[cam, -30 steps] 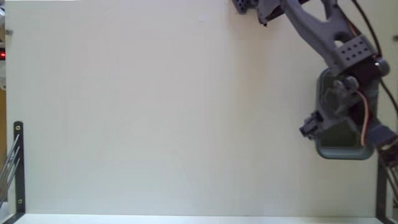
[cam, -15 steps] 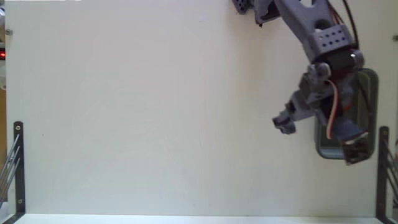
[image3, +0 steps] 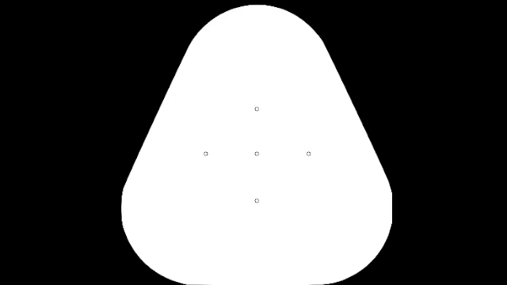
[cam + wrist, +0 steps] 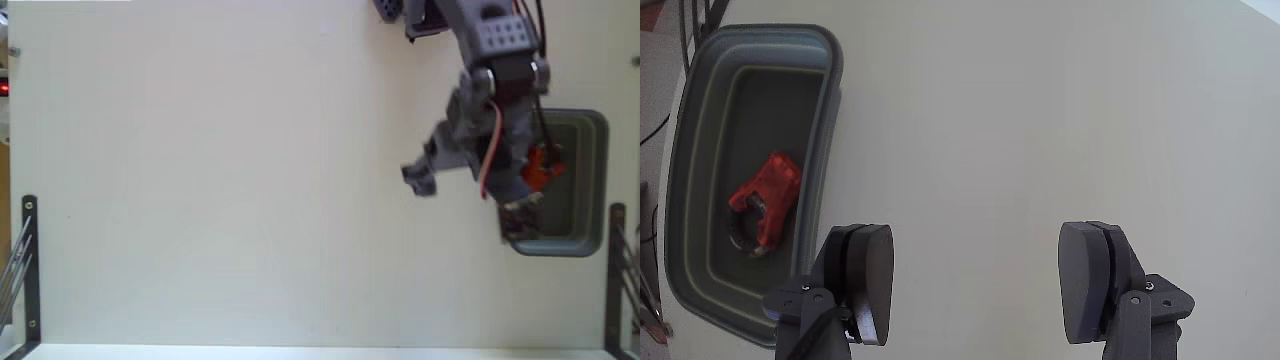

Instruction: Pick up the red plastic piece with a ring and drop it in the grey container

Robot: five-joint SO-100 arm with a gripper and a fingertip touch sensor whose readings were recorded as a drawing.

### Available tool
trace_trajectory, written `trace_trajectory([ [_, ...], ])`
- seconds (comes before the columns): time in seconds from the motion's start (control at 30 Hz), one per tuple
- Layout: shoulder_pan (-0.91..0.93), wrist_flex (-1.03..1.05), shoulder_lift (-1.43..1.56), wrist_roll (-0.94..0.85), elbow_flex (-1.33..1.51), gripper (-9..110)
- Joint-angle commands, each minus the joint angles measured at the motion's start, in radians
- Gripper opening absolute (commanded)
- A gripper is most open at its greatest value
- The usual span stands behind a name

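Lying inside the grey container, left of the gripper in the wrist view: the red plastic piece with a ring, ring end pointing toward the near wall. Sitting wide apart, the two fingers, gripping nothing, only bare table showing between them. Hovering just beside the container's rim in the fixed view, gripper left of the piece. Judging the drop done and the release step finishing. Calling for little next, probably just clearing the arm away from the container.
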Motion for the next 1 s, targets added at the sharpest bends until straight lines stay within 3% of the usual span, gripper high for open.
trace_trajectory([
  [0.0,0.033,0.003,0.101,0.002,0.042,110],
  [0.97,0.183,0.004,0.298,0.002,0.237,110],
])
